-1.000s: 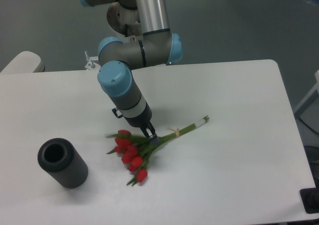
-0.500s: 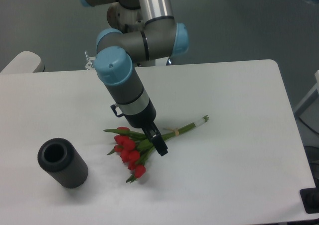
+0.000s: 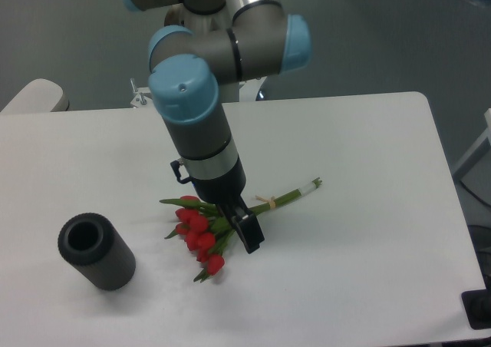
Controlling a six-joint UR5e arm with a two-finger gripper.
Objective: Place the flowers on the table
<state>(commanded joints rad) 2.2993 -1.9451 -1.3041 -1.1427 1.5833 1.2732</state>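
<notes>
Near the middle of the table (image 3: 360, 155), the flowers (image 3: 205, 233) lie flat on the white surface, the red tulip heads bunched toward the front left and the long green stems running up and to the right, ending in a pale tip. A light band wraps the stems partway along. Over the bunch hangs the gripper (image 3: 249, 236), its dark fingers pointing down and toward the camera, in front of the place where the leaves meet the stems. Whether its fingers are spread or pressed together cannot be told from this angle (they read as a single dark shape), but they are well clear of the leaves. Behind it rises the arm (image 3: 201, 136), a grey wrist with blue end caps, sloping up to the top edge of the view. To the left, well apart from the bouquet, a dark grey ribbed cylinder (image 3: 96, 252) stands upright with its hollow mouth facing up.
</notes>
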